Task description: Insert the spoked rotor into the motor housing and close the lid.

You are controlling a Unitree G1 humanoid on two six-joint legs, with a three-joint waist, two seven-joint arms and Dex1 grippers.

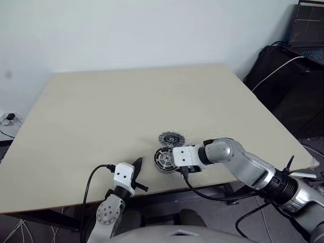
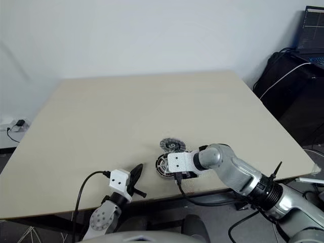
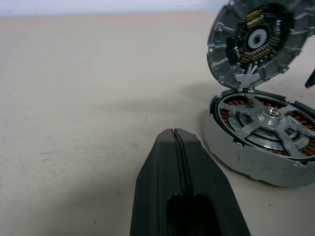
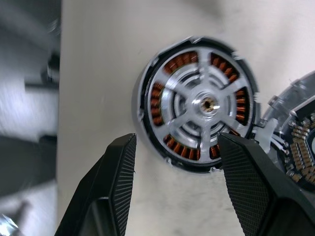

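The rotor sat seated inside the housing at the bench near edge, lid hinged up beside it — not yet closed — right tool spread above the housing, holding nothing, left tool pressed together, idle nearby.

Left gripper closed, right gripper agape
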